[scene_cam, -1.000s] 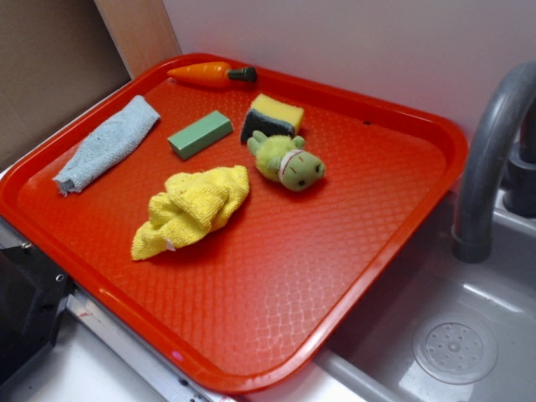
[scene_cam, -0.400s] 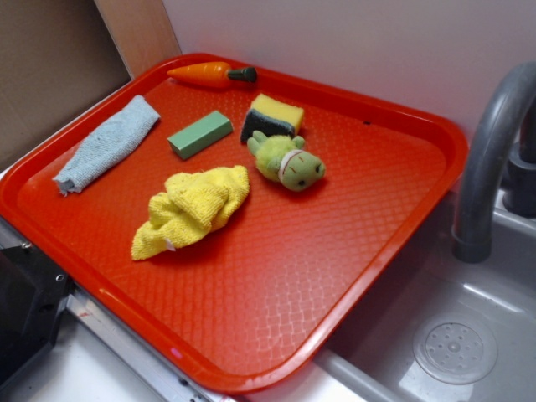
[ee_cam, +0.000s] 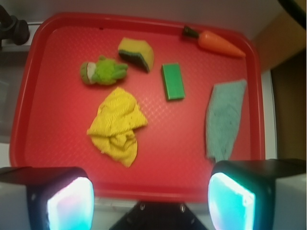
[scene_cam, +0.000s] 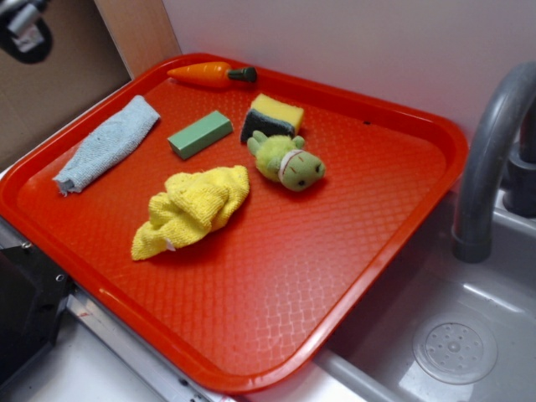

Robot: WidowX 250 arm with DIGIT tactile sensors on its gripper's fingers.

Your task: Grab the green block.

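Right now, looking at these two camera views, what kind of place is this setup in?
Most likely a toy kitchen counter beside a sink. A grey faucet curves over a grey sink basin with a drain, and the red tray next to it holds a sponge and a toy carrot.

A red plastic tray (scene_cam: 394, 251) with a dimpled diamond texture holds a matte-green rectangular block (scene_cam: 199, 134), a yellow crumpled cloth (scene_cam: 193, 209), an orange plastic carrot (scene_cam: 201, 73) and a pale blue-grey towel (scene_cam: 107, 142).
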